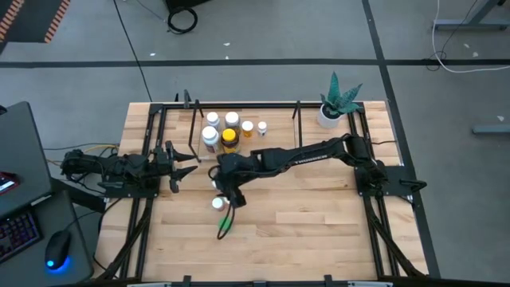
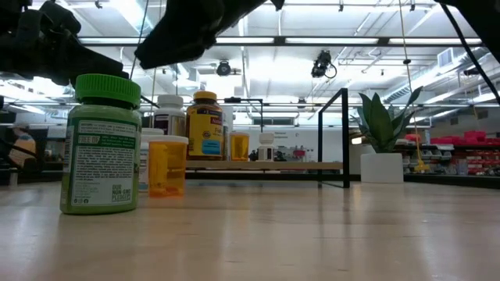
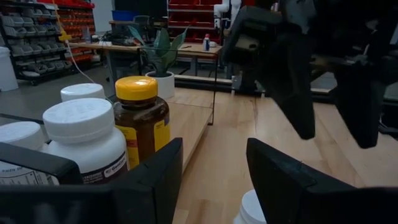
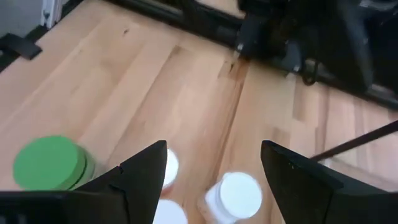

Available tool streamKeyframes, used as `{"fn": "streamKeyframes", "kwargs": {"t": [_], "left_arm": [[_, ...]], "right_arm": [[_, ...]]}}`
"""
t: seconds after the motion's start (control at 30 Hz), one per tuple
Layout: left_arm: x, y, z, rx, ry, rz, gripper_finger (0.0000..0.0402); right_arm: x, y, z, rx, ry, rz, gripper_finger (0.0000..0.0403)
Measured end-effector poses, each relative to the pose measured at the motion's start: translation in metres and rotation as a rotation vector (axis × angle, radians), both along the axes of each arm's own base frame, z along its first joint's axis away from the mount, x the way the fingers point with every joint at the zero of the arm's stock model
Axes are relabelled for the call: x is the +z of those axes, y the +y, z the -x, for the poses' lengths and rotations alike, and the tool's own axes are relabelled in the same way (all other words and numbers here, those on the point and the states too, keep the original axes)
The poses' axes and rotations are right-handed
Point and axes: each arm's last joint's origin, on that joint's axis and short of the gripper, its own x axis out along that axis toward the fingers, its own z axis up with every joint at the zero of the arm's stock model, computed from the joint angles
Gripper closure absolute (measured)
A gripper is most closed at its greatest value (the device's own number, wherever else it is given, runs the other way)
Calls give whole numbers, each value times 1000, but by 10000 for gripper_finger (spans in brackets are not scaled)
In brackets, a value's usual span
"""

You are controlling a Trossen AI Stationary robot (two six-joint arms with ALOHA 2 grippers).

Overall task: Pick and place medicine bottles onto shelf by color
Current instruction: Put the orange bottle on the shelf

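Several medicine bottles stand on the shelf (image 1: 279,131): white-capped ones (image 1: 213,119), an amber one with a yellow cap (image 1: 229,140) and a small orange one (image 1: 247,127). On the table stand several white-capped bottles (image 1: 217,203) and a green bottle (image 1: 225,229). My right gripper (image 1: 225,190) reaches across from the right and hovers open above the table group. Its wrist view shows the green cap (image 4: 50,163) and white caps (image 4: 239,193) below the fingers. My left gripper (image 1: 182,166) waits open beside the shelf's left end, facing the amber bottle (image 3: 142,118).
A potted plant (image 1: 335,104) stands at the table's far right corner, right of the shelf. In the low view an orange bottle (image 2: 167,165) stands behind the green one (image 2: 100,144). Black frame rails (image 1: 147,199) run along both table sides. Bare wood lies toward the near right.
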Motion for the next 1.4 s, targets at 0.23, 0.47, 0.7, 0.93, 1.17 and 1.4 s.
{"fn": "streamKeyframes", "kwargs": {"t": [0.23,0.47,0.7,0.93,1.17,1.4], "left_arm": [[0,0,0,0,0,0,218],[0,0,0,0,0,0,217],[0,0,0,0,0,0,217],[0,0,0,0,0,-1,218],[0,0,0,0,0,0,216],[0,0,0,0,0,0,219]], "right_arm": [[-7,-1,5,-10,90,13,135],[-7,-1,11,-18,138,4,135],[-9,5,13,2,166,-5,135],[-15,14,17,14,202,-9,111],[-25,19,19,13,228,3,79],[-53,18,20,3,192,17,78]]}}
